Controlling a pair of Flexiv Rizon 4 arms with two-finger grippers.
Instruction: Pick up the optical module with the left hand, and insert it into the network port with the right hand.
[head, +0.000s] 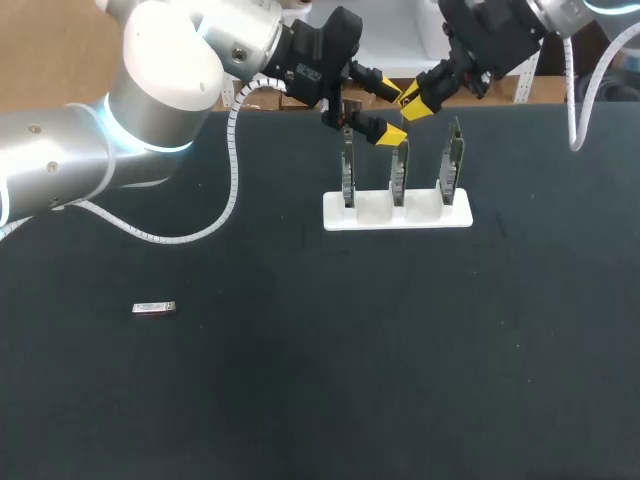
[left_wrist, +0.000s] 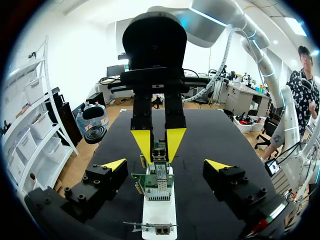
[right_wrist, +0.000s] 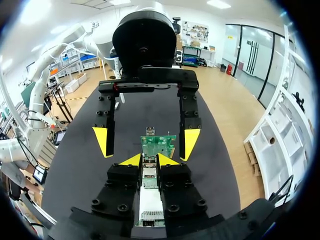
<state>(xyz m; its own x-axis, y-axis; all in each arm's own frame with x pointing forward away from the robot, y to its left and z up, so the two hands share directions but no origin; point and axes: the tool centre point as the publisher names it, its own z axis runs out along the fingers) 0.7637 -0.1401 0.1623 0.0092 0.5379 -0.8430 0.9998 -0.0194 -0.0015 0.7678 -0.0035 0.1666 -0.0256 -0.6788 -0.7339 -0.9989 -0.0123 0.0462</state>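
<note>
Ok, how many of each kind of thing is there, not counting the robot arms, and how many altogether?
Green boards: 3
White stand: 1
Silver plugs: 2, one lying flat, one held up
Total: 6

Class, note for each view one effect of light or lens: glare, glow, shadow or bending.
Head view: the left arm's white shell shines, a blue ring glows at its joint, the black table swallows shadows. Left wrist view: the right arm's shell shows bright highlights. Right wrist view: the table's straight edges bow outward.
</note>
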